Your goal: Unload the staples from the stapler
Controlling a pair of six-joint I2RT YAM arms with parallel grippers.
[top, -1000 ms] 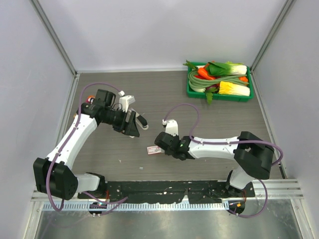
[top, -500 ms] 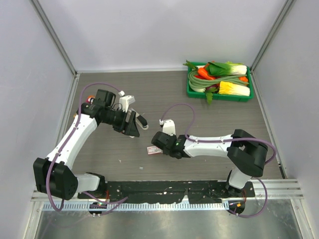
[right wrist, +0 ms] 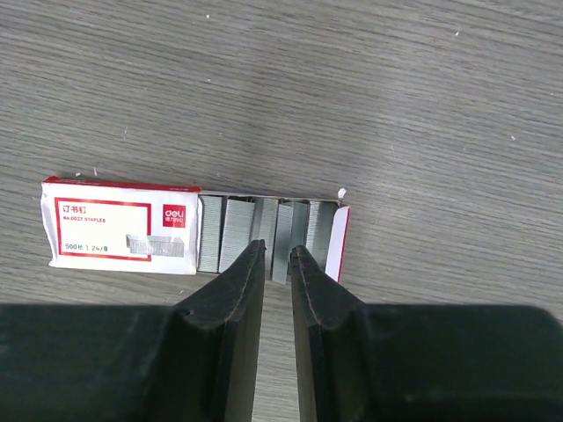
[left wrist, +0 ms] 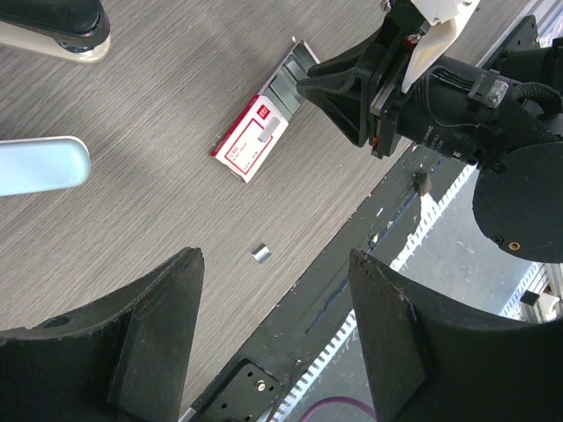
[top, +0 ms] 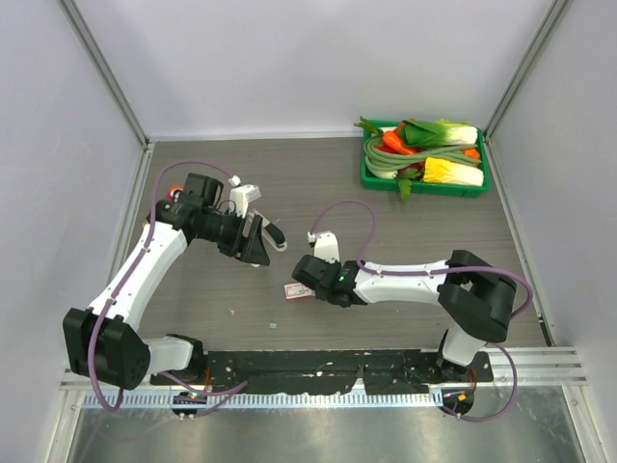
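One loose staple bit (left wrist: 260, 253) lay on the tabletop (left wrist: 132, 105). The stapler (left wrist: 42, 165), apparently hinged open, sat just beside the left pincer (left wrist: 273, 264), which was spread wide and empty. At the staple box (right wrist: 119, 230) tray, the right pincer (right wrist: 277, 251) was nearly pressed together; could not tell if it pinched a strip. Unloading judged well along.

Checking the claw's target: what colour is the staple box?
The staple box: white with red border; right wrist view.
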